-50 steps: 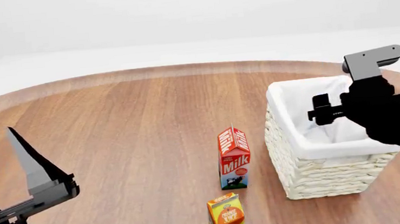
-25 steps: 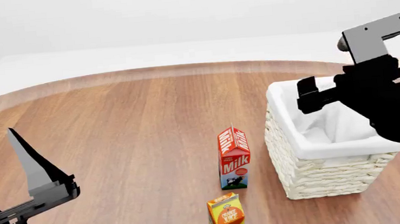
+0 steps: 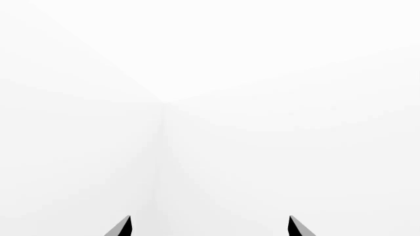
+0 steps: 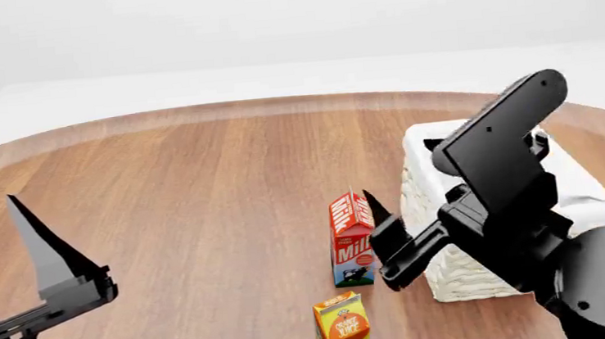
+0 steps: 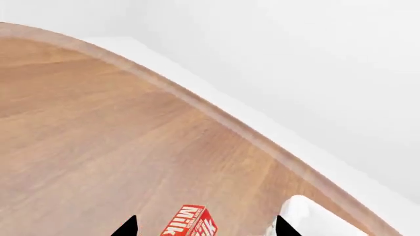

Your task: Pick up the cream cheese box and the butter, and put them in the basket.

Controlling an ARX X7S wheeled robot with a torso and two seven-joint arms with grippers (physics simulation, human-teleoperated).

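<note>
The cream cheese box and the butter are out of view in every frame. The white wicker basket (image 4: 422, 159) stands at the right of the round wooden table, mostly hidden behind my right arm; a corner of it shows in the right wrist view (image 5: 308, 219). My right gripper (image 4: 381, 241) is open and empty, between the basket and the red milk carton (image 4: 353, 239), and faces that carton (image 5: 190, 223). Its tips (image 5: 204, 228) stand wide apart. My left gripper (image 4: 41, 250) is open and empty at the lower left, pointing up; its wrist view (image 3: 208, 227) shows only white wall.
An orange juice carton (image 4: 342, 326) stands just in front of the milk carton, near the table's front edge. The bare wooden tabletop (image 4: 195, 195) spreads to the left and back. The table's curved far rim (image 5: 196, 103) runs well behind the milk carton.
My right arm has swung from above the basket down and to the left, and now covers most of the basket, its gripper beside the milk carton. The left arm has barely moved.
</note>
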